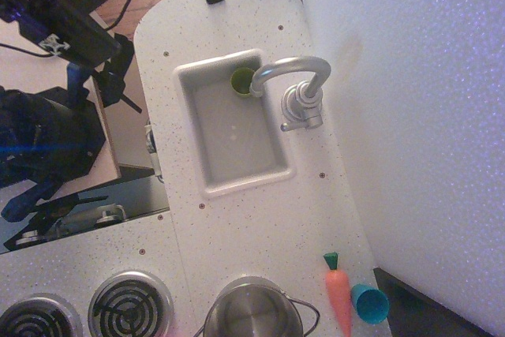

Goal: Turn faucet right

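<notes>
The silver-grey faucet (pixel 298 91) stands on the white counter at the sink's right rim. Its arched spout reaches left, with the tip over the sink's upper right corner, above a small green object (pixel 241 81). A short lever sticks out toward the lower left of its round base. My gripper (pixel 113 76) is a dark shape at the far left, off the counter's edge and far from the faucet. Its fingers are not clear against the dark arm.
The grey sink basin (pixel 237 171) is set in the counter's middle. A steel pot (pixel 252 311), an orange carrot (pixel 339 296) and a blue cup (pixel 369 303) sit at the bottom. Stove burners (pixel 130 304) are at the lower left. A white foam wall (pixel 426 116) stands at the right.
</notes>
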